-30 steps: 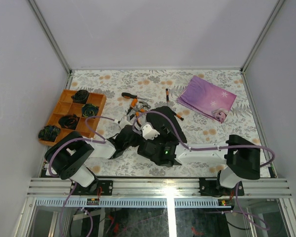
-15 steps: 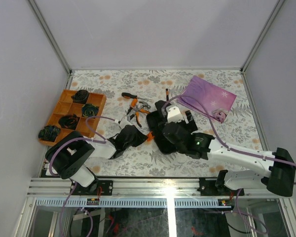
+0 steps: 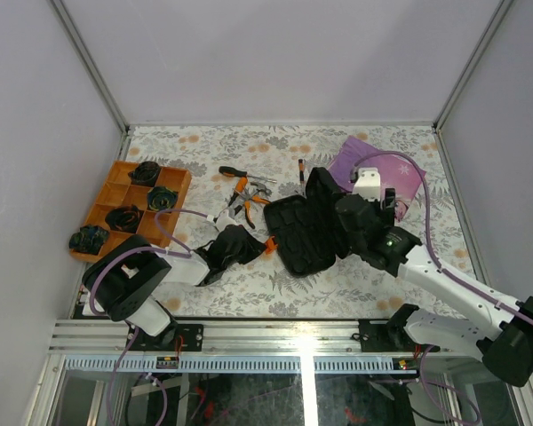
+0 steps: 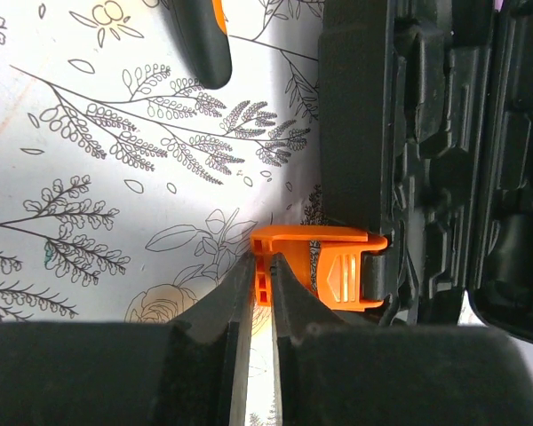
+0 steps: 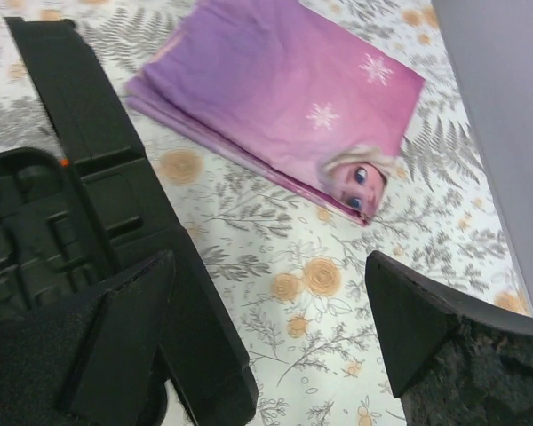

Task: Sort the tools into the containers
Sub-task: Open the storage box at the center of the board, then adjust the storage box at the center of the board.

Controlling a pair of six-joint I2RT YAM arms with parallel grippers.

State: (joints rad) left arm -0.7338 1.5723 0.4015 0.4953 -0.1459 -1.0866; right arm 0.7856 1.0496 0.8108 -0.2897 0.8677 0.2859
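The black tool case (image 3: 295, 238) lies open mid-table, its moulded slots showing and its lid (image 3: 323, 202) raised on the right. My left gripper (image 3: 263, 246) is shut on the case's orange latch (image 4: 324, 263), the fingertips (image 4: 240, 282) pinching its left tab. My right gripper (image 3: 349, 220) is open and empty beside the lid (image 5: 93, 151), with its left finger (image 5: 124, 342) over the lid's edge. Orange-handled pliers (image 3: 243, 188) and two screwdrivers (image 3: 233, 171) (image 3: 301, 168) lie behind the case. One tool handle (image 4: 200, 40) shows in the left wrist view.
An orange divided tray (image 3: 115, 200) with black coiled lumps stands at the far left. A folded purple cloth (image 3: 386, 169) lies at the back right, also in the right wrist view (image 5: 284, 98). The floral table cover (image 3: 249, 284) shows in front of the case.
My right arm has swung from the left over the case to the right, and the lid has come up and open with it. My left gripper has stayed on the latch.
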